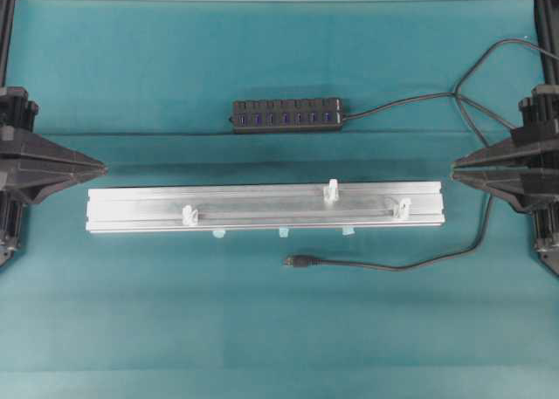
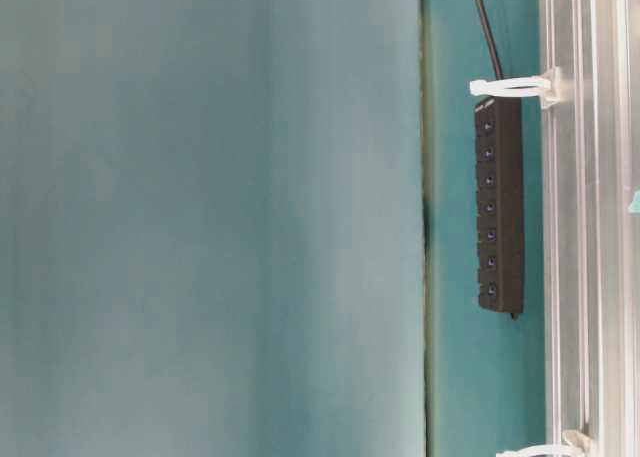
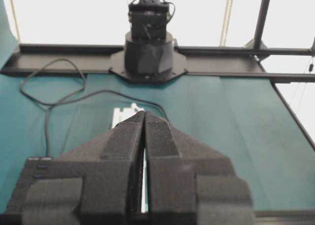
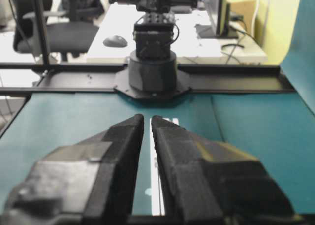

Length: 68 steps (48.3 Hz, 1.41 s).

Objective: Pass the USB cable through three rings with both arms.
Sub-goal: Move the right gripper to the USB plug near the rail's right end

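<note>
At the left edge of the overhead view we find the left black wedge-shaped gripper (image 1: 103, 167), its tips pressed together and holding nothing; the left wrist view confirms the two foam-faced halves meet along one seam. It points at the left end of the long silver aluminium rail (image 1: 131, 209), just short of it and not touching.

Along the rail we count three small whitish translucent plastic rings, upright: one near the left end on the front edge (image 1: 189, 215), one past the middle on the rear edge (image 1: 331, 189), one near the right end (image 1: 401, 209). Nothing runs through them.

Behind the rail lies a black multi-port hub (image 1: 286, 115) with its own lead.

In front of the rail, apart from it, the thin black USB cable (image 1: 410, 264) rests on the teal cloth. Its small black plug with silver tip (image 1: 293, 261) points left, below the rail's middle; the cord curves rightward and upward.

The right black wedge-shaped gripper (image 1: 454, 167) faces the rail's right end, tips nearly together with a slim gap in the right wrist view, empty.
</note>
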### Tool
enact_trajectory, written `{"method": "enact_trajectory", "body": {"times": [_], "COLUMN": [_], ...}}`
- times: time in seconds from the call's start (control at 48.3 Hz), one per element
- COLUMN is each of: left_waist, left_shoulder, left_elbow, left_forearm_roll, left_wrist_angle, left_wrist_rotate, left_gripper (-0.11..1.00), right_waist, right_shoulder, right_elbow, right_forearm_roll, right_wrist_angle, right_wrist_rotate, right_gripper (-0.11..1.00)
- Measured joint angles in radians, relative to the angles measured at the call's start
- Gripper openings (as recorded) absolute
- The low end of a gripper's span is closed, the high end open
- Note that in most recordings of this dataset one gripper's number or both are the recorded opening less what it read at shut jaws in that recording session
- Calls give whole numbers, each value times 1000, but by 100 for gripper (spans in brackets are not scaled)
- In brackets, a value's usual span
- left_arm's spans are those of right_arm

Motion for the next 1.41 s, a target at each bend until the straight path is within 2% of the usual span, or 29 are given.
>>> {"method": "enact_trajectory", "body": {"times": [0.124, 0.269, 0.476, 0.87, 1.181, 1.409], "left_waist": [-2, -2, -2, -5, -5, -5], "left_shoulder": [25, 32, 81, 176, 219, 222], "left_elbow": [-43, -75, -132, -238, -250, -253], "left_forearm_roll": [8, 11, 11, 12, 12, 12], "left_wrist_angle": [-14, 9, 146, 522, 609, 626], "left_wrist_rotate": [-14, -18, -51, -64, -61, -58], "left_gripper": [2, 2, 2, 2, 2, 2], "right_waist": [0, 0, 0, 43, 54, 67], "right_shoulder": [11, 49, 179, 499, 669, 802], "right_elbow": [-20, -83, -190, -365, -485, -580], "right_forearm_roll": [17, 26, 28, 28, 26, 3], "right_wrist_angle": [57, 262, 472, 704, 851, 963], "right_wrist_rotate": [3, 35, 78, 149, 153, 152], "right_gripper": [-8, -10, -10, -10, -10, -10]}}
